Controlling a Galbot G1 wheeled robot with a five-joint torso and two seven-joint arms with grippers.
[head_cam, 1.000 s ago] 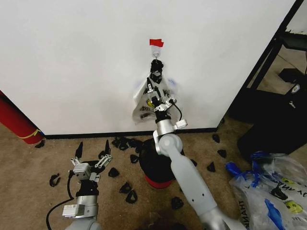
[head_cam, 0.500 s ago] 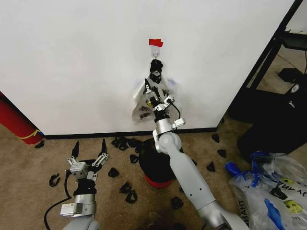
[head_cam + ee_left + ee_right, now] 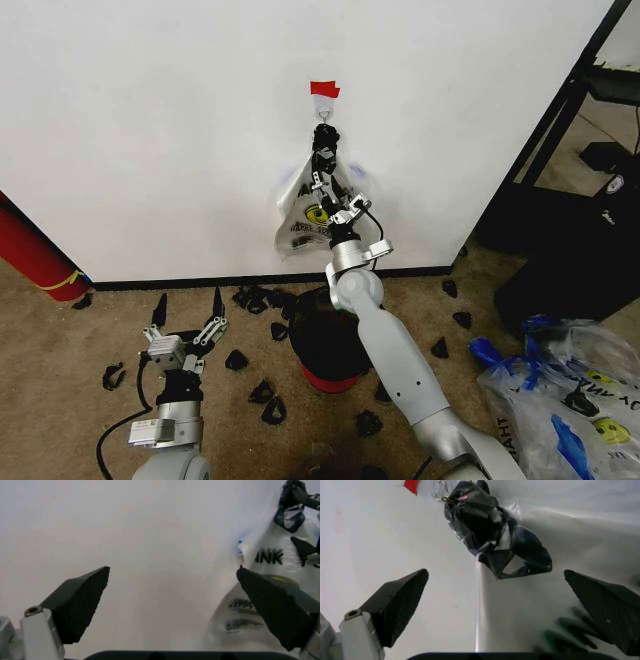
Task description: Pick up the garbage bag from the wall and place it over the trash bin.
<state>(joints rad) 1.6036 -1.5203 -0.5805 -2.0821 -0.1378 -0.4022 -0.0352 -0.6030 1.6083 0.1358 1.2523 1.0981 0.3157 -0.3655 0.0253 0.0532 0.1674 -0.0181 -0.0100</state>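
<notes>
While right gripper [image 3: 331, 196] gapes at hooked garbage bag [image 3: 306, 222], left gripper [image 3: 187, 312] spread wide.

Black scraps [image 3: 262, 392] litter the carpet [image 3: 60, 420] beside a red cylinder [image 3: 35, 255].

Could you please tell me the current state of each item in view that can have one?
garbage bag: hanging by its handles from the hook on the wall
trash bin: upright on the carpet, unlined
right gripper: open, raised at the bag
left gripper: open, raised facing the wall
</notes>
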